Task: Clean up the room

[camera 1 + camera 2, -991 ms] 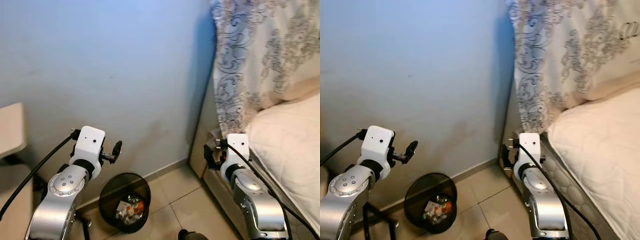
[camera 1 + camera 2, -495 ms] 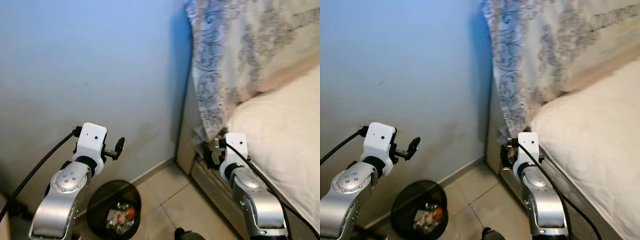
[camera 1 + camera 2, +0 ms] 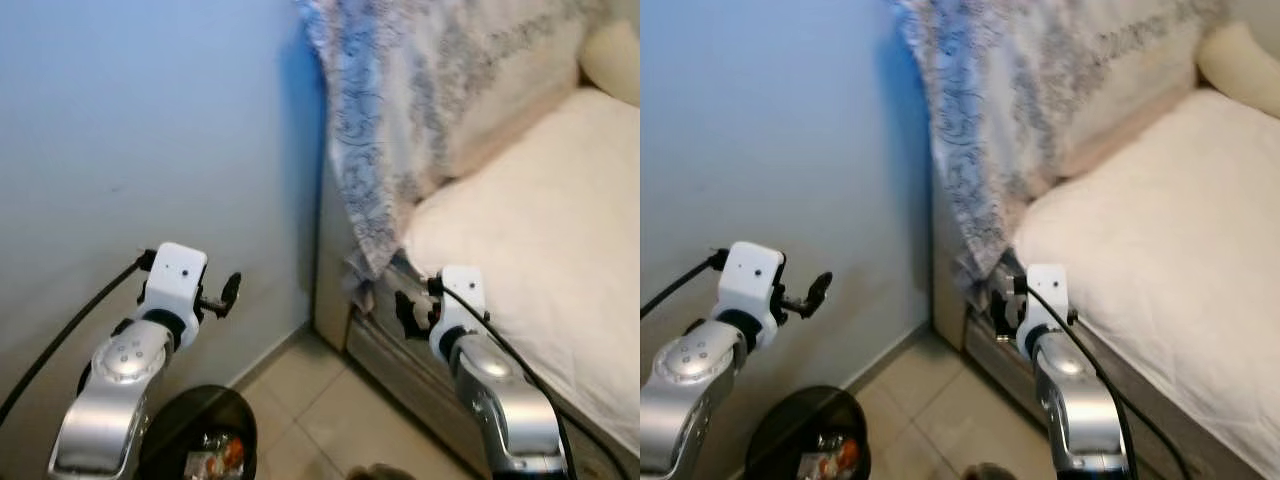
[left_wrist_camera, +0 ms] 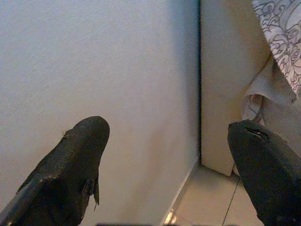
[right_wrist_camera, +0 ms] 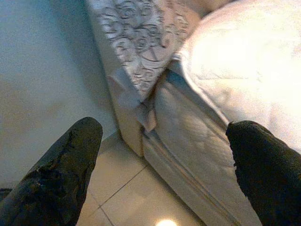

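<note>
Robot faces the corner where the blue wall [image 3: 150, 120] meets the bed [image 3: 540, 220]. The thing to tidy looks like the patterned sheet [image 3: 400, 110] hanging off the mattress corner, its loose lower tip dangling beside the bed frame above the floor tiles [image 3: 310, 400]. That is a judgement; no other stray item can be made out here.

Key relation: the sheet's hanging tip lies just ahead of the right gripper [image 3: 410, 312] and slightly toward the wall. Its long axis runs roughly vertical down the bed's corner. The right arm is clearly nearer. The left gripper [image 3: 228, 293] sits well apart, close to the wall.

Fingers: the right wrist view shows both right fingers [image 5: 61, 174] spread wide with bed edge and tiles between them, holding nothing, touching nothing. The left fingers [image 4: 70, 165] are equally wide apart, empty, pointed at the wall and bed frame.

Black waste bin [image 3: 200, 440] stands on the floor below the left arm, some trash inside; it is near the left gripper's side, not the right.

Next move probably belongs to the whole robot, turning further right along the bed with both arms held still.
</note>
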